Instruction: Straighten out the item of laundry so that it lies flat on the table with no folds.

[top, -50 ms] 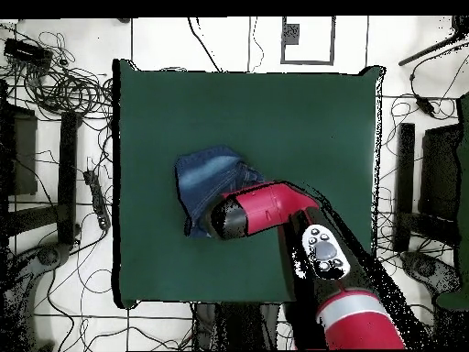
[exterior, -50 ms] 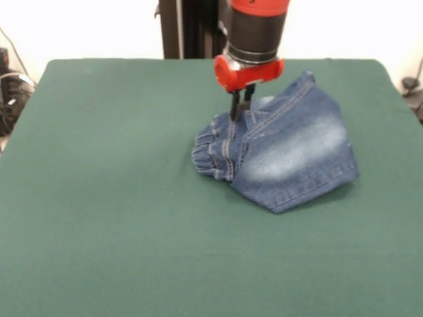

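The item of laundry (exterior, -50 ms: 291, 148), small blue jeans with faded patches, lies folded over itself right of centre on the green table (exterior, -50 ms: 99, 198). Its gathered waistband (exterior, -50 ms: 211, 148) bunches at the left end, and a far corner stands up. My gripper (exterior, -50 ms: 240, 109) comes straight down at the jeans' upper left. Its dark fingers (exterior, -50 ms: 235, 111) sit close together, pinching denim just behind the waistband. From overhead the jeans (top, -50 ms: 203, 183) lie left of centre on the table (top, -50 ms: 302, 110), and the red arm (top, -50 ms: 266, 209) covers their near edge and hides the fingers.
Bare green cloth surrounds the jeans on all sides, widest to the left and front in the front view. Cables and stands (top, -50 ms: 55, 92) crowd the floor beyond the table's edges.
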Tool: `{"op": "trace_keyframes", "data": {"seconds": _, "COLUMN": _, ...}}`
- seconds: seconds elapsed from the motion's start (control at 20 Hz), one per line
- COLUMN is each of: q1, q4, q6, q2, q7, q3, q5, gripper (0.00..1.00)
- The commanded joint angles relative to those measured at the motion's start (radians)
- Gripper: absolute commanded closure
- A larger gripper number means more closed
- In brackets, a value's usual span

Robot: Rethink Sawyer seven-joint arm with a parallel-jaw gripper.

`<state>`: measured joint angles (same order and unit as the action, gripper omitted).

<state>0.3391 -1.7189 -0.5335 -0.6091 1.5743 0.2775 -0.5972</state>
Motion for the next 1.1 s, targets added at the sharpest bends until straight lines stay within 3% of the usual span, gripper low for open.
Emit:
{"op": "trace_keyframes", "data": {"seconds": 0.05, "q1": 0.083, "q4": -0.062, "q6": -0.033, "q2": -0.021, "q7": -0.192, "q3": 0.071, "q5": -0.090, "gripper": 1.00}}
{"op": "trace_keyframes", "data": {"seconds": 1.1, "q1": 0.120, "q4": -0.053, "q6": -0.068, "q2": -0.022, "q7": -0.185, "q3": 0.115, "q5": -0.142, "gripper": 1.00}}
